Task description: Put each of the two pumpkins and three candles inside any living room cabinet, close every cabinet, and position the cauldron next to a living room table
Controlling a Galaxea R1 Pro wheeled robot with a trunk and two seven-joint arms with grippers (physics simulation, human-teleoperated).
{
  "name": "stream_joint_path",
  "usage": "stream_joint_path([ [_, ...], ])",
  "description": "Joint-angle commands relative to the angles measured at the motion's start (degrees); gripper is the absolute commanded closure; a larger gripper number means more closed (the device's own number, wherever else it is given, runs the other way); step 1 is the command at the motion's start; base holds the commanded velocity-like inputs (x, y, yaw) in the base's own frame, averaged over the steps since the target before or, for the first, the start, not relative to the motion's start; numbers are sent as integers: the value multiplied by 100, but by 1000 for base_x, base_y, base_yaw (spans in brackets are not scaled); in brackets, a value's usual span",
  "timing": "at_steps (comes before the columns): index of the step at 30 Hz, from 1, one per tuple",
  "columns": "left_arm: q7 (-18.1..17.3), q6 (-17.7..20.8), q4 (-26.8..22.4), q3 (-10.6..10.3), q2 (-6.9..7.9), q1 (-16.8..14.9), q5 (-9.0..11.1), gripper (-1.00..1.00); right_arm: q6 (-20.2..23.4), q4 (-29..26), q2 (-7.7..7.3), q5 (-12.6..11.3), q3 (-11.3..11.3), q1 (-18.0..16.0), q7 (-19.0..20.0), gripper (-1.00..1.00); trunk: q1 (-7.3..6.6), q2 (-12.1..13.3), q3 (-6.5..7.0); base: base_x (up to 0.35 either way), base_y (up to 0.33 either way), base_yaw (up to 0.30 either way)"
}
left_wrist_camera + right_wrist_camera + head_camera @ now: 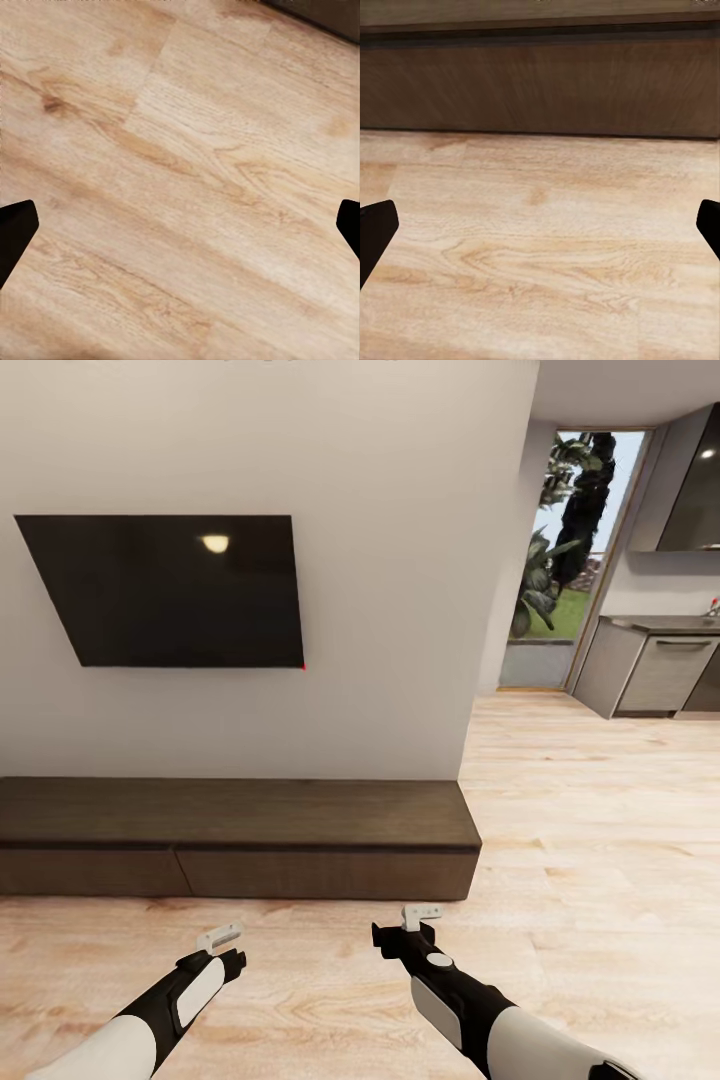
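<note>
Across the frame's middle, the cabinet stood with drawers closed beneath the television. Left gripper and right gripper, lower frame, were spread wide, holding nothing.

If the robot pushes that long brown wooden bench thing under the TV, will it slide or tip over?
Probably neither. The long, low, dark-brown wooden cabinet sits flat on the pale plank floor against the white wall, so it looks heavy and hard to tip. Its flat handleless drawer fronts may give before the whole body moves.
</note>
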Motion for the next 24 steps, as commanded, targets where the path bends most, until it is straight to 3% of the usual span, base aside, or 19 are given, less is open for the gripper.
stream_joint_path([
  [1,46,23,-16,-48,8,-2,43,-100,-30,0,-2,-61,49,-7,-31,-100,-22,38,12,0,0,0],
  [24,41,23,145,-52,8,-1,28,-100,-47,79,-2,-70,42,-7,-25,-100,-528,960,425,0,0,0],
])
